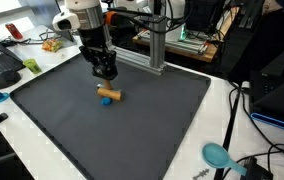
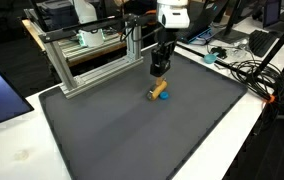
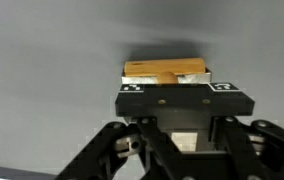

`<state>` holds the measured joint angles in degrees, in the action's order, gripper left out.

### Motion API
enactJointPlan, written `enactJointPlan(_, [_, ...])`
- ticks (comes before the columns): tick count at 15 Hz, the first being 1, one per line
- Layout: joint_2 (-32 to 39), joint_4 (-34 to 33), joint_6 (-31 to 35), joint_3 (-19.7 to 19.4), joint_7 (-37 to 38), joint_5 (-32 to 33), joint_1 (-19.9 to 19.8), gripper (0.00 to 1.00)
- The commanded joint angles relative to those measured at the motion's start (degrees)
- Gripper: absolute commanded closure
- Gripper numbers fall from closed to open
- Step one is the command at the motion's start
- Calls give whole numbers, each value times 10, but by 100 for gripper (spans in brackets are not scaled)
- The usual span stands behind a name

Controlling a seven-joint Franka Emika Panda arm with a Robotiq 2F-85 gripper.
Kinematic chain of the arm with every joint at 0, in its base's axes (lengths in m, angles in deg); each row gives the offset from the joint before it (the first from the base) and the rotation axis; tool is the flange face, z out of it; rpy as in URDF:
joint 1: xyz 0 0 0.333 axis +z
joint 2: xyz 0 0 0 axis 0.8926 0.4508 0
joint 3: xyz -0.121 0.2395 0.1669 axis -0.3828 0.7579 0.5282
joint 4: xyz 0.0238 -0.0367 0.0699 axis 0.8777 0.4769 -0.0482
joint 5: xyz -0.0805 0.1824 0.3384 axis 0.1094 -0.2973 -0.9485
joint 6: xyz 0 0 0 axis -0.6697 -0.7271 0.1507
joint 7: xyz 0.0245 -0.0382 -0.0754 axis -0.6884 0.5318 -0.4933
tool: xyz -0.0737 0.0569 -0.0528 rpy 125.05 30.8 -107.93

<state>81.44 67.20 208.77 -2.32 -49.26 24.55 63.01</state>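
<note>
In the wrist view a tan wooden block (image 3: 165, 72) sits right at the tips of my gripper (image 3: 177, 88), whose jaws are drawn in on it. It throws a dark shadow on the grey mat (image 3: 42, 60) beyond. In both exterior views the gripper (image 1: 104, 70) (image 2: 158, 68) hangs a little above the mat, pointing down. The held block shows there as a short wooden crossbar just below the jaws, with a small blue piece (image 1: 106, 100) (image 2: 165, 98) touching it.
A dark mat (image 1: 152, 130) covers the white table. An aluminium frame (image 2: 87, 55) stands along the mat's far edge, close behind the gripper. A teal scoop (image 1: 218, 155) and cables (image 2: 247, 70) lie off the mat. Clutter and monitors crowd the table's back.
</note>
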Motion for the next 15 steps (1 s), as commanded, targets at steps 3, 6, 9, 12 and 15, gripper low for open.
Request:
enactJointPlan(3, [-59, 18, -53, -5, -14, 4, -2, 78])
enactJointPlan(6, [-96, 27, -15, 8, -100, -8, -17, 78])
enactJointPlan(9, [-111, 8, -27, 21, -210, -36, -29, 78])
enactJointPlan(12, [-93, -21, -28, 32, -300, -47, -25, 78])
enactJointPlan(15, [-95, -12, -29, 30, -303, -41, -18, 53])
